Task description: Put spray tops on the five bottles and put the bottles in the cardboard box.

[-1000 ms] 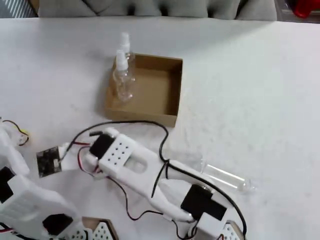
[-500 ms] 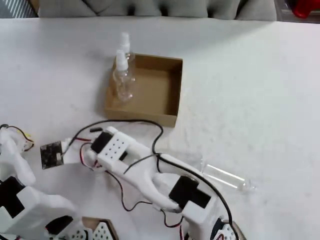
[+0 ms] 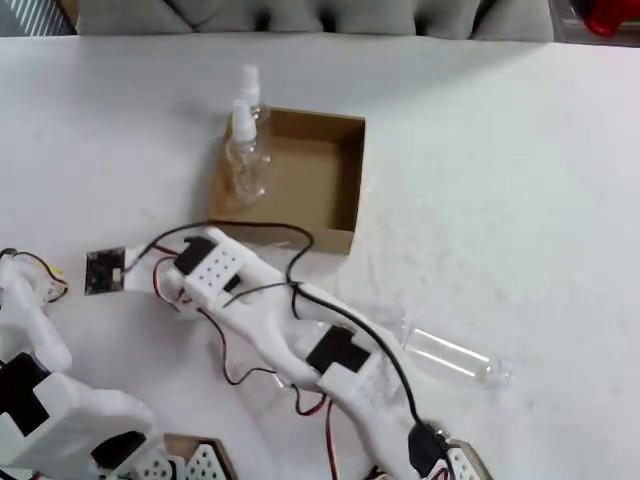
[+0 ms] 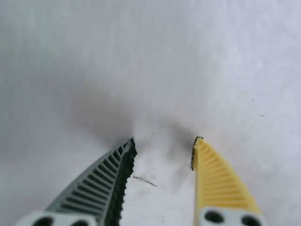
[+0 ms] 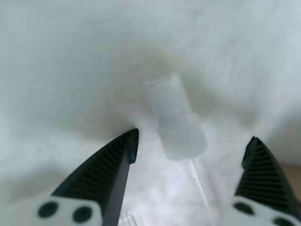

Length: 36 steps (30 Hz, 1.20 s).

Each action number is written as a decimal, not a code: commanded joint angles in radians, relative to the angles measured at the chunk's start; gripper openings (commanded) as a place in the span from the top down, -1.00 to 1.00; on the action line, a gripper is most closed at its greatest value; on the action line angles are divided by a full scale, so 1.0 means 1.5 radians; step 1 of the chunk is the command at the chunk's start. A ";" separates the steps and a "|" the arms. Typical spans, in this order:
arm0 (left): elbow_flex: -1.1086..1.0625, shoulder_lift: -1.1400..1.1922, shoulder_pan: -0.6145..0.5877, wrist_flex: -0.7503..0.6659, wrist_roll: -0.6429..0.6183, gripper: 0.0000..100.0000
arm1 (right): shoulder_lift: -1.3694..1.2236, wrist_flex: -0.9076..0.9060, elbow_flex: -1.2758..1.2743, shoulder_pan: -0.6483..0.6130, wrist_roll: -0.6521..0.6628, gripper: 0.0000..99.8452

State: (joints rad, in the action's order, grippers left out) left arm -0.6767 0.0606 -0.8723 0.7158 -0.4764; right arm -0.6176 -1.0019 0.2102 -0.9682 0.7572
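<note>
White spray top (image 5: pixel 176 122) lying on the tabletop (image 5: pixel 56 56) between the wide-open jaws of the right pincer (image 5: pixel 194 138). Likely to skid or roll aside if pinched off-centre on closing. Left pincer (image 4: pixel 163 141) gaping too, empty.

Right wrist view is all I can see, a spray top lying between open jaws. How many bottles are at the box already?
Observer: Two capped bottles stand upright at the left wall of the box.
Operator: Any bottle lying loose?
Observer: One loose bottle lies on its side, just right of the right arm, with no top on it that I can see.
Operator: And the left gripper?
Observer: The left gripper is open over bare table, holding nothing.
</note>
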 commanded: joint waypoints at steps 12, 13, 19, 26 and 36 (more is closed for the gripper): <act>-0.003 -0.035 -0.005 -0.014 0.009 0.60 | -0.015 -0.009 0.072 0.007 -0.058 0.86; -0.003 -0.035 -0.005 -0.014 0.009 0.60 | -0.015 -0.009 0.072 0.009 -0.058 0.94; -0.003 -0.035 -0.005 -0.014 0.009 0.60 | -0.002 -0.014 0.079 0.031 -0.092 0.97; -0.004 -0.039 0.012 -0.014 0.007 0.61 | 0.078 -0.090 0.115 0.097 -0.237 0.97; -0.005 -0.040 0.033 -0.014 0.010 0.61 | 0.230 -0.333 0.122 0.130 -0.252 0.97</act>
State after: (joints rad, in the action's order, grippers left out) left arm -0.6767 0.0606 -0.8615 0.7158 -0.4733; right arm -0.4089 -1.3548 0.3406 -0.7779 0.3890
